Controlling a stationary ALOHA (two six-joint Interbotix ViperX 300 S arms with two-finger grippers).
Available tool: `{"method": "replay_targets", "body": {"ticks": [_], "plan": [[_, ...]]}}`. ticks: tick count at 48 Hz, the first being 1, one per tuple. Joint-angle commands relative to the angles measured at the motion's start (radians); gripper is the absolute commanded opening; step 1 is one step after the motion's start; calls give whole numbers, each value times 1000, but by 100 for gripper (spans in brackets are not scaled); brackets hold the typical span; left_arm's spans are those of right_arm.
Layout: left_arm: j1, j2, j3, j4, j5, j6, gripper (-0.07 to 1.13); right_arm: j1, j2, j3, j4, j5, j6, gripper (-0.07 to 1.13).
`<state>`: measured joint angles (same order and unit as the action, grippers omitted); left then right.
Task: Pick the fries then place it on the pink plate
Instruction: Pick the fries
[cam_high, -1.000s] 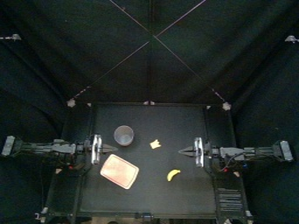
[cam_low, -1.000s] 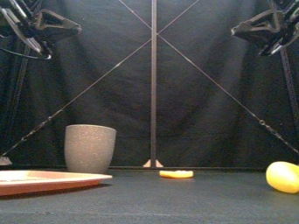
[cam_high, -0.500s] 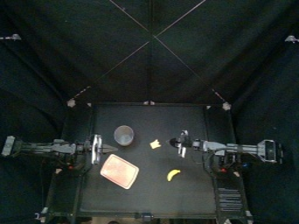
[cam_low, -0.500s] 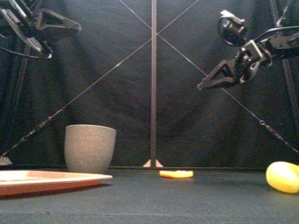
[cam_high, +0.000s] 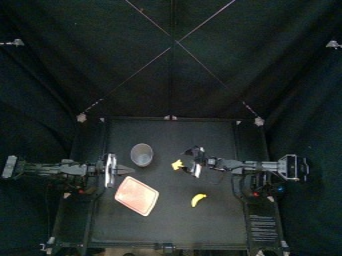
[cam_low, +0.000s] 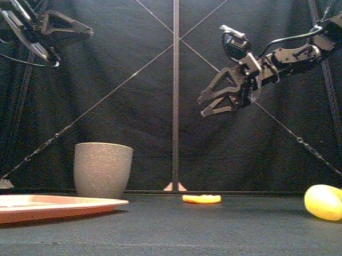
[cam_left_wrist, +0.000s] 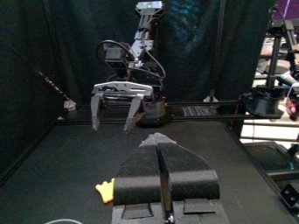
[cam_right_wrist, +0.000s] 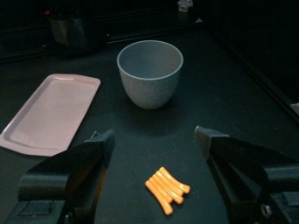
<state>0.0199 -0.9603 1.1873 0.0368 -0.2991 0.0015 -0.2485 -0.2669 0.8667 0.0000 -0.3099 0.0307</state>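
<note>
1. The fries (cam_low: 202, 199) lie flat on the black table (cam_low: 254, 225), low in the front view and just right of centre. Their long axis there runs left to right.
2. In the top view they are too small to tell which way the sticks point.
3. The right gripper (cam_low: 221, 98) hangs high above them, jaws spread apart and holding nothing.
4. The pink plate (cam_low: 54, 206) sits at lower left, with the grey bowl (cam_low: 103, 168) behind it.
5. A yellow toy (cam_low: 322, 201) lies at lower right.
6. The left gripper (cam_left_wrist: 159, 144) rests at the table's left edge, jaws together.

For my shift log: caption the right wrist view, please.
Open right gripper, fries framed between its jaws; grey cup and pink plate beyond.
</note>
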Motion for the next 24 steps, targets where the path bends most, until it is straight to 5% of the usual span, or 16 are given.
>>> {"method": "replay_targets", "body": {"ticks": [1,6,16,24], "plan": [[8,5,-14,-2,-9,-2,-1,-5,31,-43,8,2,0,105],[11,5,-11,-5,-9,-3,-1,-2,74,-98,-8,158,-5,105],[11,5,-11,-8,-9,-2,-1,12,173,-279,-126,709,-21,105],[12,5,-11,-8,-9,-2,-1,20,284,-390,-224,916,-28,105]]}}
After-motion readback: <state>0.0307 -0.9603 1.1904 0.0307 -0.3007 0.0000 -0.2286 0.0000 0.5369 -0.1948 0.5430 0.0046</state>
